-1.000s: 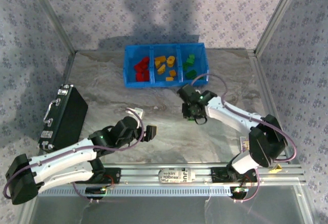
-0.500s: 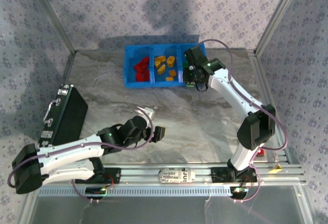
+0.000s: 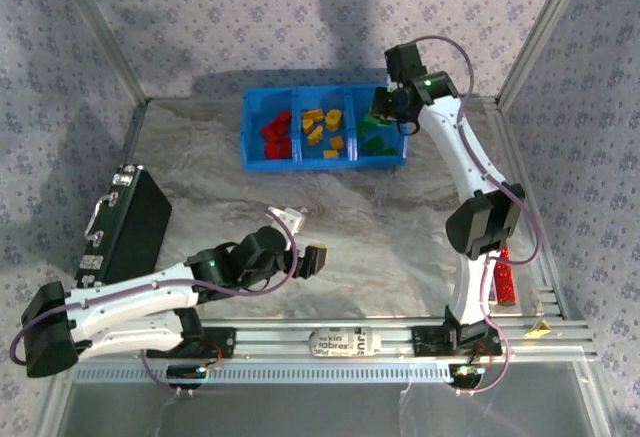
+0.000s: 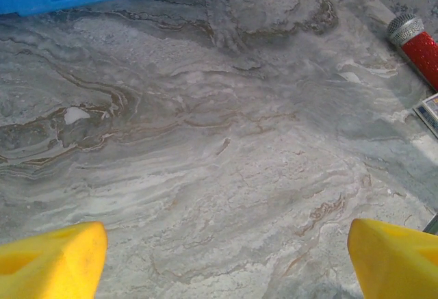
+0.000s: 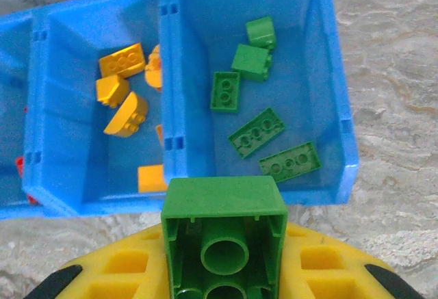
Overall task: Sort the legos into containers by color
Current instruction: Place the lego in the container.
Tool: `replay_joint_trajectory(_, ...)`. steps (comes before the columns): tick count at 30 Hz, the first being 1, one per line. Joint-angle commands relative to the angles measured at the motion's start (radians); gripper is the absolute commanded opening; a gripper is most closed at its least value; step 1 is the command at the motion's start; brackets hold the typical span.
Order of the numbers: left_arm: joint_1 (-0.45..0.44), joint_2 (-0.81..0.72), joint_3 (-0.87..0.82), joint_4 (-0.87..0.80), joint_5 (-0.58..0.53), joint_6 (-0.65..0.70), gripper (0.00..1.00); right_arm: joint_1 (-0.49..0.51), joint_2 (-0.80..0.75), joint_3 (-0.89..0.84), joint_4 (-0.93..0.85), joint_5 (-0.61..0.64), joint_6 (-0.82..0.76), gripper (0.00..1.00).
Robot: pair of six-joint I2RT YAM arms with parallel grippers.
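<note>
The blue bin (image 3: pixel 322 164) stands at the back of the table. Its left compartment holds red bricks (image 3: pixel 275 132), its middle compartment orange-yellow bricks (image 3: pixel 322 127) and its right compartment green bricks (image 3: pixel 372 143). My right gripper (image 3: pixel 385 113) hovers over the right compartment's near edge, shut on a green brick (image 5: pixel 224 234) whose hollow underside faces the camera. Beyond it lie several green bricks (image 5: pixel 256 132) inside the bin (image 5: pixel 337 100), with orange-yellow ones (image 5: pixel 122 59) beside them. My left gripper (image 3: pixel 318 257) is open low over bare table, yellow fingertips (image 4: pixel 51 261) wide apart.
A black case with a handle (image 3: pixel 125 227) lies at the left edge. A red microphone (image 3: pixel 503 275) lies by the right arm's base, its silver mesh head visible from the left wrist. A small white piece (image 3: pixel 288 217) sits on the left arm's wrist.
My right arm has swung from the middle of the table back to the bin's right compartment, carrying the green brick. My left gripper has shifted slightly right.
</note>
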Motion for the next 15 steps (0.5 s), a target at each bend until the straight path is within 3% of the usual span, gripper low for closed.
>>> replay_joint_trajectory(1, -0.008, -0.012, 0.019, -0.001, -0.019, 0.004, 0.91, -0.032, 0.045, 0.069, -0.065, -0.032, -0.022, 0.29)
replay_joint_trajectory(15, -0.008, 0.043, 0.068, -0.011, -0.019, 0.024, 0.91, -0.056, 0.202, 0.246, -0.100, -0.056, -0.020, 0.29)
